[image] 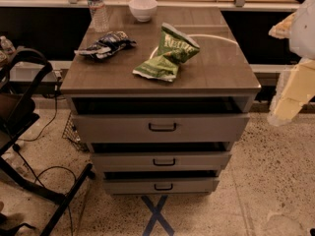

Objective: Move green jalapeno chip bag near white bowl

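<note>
The green jalapeno chip bag [170, 53] lies crumpled near the middle of the drawer cabinet's brown top [216, 70], one end raised. The white bowl [143, 9] stands at the back edge of the top, behind and left of the bag, with a gap between them. My gripper [289, 104] is a pale, blurred shape at the far right of the view. It hangs off the cabinet's right side, well away from the bag, and holds nothing that I can see.
A clear water bottle [98, 10] stands at the back left, next to the bowl. A dark blue-and-white snack bag [106, 44] lies on the left. Three drawers [162, 128] stand slightly open. A black chair frame [27, 112] and cables are on the left floor.
</note>
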